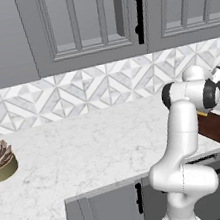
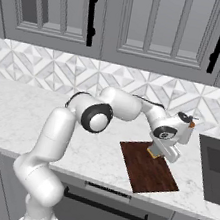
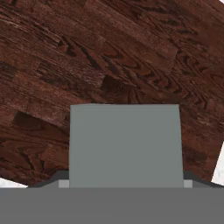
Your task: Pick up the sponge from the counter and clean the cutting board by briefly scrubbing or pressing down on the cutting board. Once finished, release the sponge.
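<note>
The claw (image 2: 157,151) is gripping the sponge (image 2: 152,152), right of centre in the right base frame, and holding it low over the far edge of the cutting board (image 2: 148,173). In the hand frame the sponge's grey top (image 3: 125,146) is sitting at lower centre against the dark wood (image 3: 109,57); whether it is touching yet is unclear. To scrub well, the arm should be pressing straight down, rubbing briefly, keeping clear of the white table (image 2: 25,113), then letting go.
</note>
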Tool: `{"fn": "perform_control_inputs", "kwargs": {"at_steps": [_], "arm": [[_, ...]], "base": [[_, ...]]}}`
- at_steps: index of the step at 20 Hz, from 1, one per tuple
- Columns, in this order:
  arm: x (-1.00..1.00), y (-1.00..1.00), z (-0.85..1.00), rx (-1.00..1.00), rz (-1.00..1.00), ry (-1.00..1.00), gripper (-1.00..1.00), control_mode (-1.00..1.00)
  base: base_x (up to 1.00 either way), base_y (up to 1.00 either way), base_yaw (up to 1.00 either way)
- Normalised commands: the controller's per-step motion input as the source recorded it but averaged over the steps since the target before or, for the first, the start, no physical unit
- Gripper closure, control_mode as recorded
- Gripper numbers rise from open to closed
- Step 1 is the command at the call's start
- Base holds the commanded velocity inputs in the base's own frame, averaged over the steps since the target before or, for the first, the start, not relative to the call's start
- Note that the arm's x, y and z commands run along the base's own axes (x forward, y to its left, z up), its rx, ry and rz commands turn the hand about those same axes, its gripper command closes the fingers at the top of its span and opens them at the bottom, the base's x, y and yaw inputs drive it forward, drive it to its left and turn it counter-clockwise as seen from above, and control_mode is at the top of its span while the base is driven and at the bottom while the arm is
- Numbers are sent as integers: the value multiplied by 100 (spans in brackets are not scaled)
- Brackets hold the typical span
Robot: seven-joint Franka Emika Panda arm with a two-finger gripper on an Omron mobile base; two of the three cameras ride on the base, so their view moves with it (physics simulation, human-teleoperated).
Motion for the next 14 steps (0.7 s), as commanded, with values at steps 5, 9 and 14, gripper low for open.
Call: {"fn": "perform_control_inputs", "kwargs": {"at_steps": [5,9,14], "arm": [[-87,-36,-8,0,22,-8,100,-100],[-58,-32,0,0,26,-6,100,-100],[-44,-30,0,-1,28,-5,100,-100]], "base": [[0,0,0],[0,0,0],[0,0,0]]}}
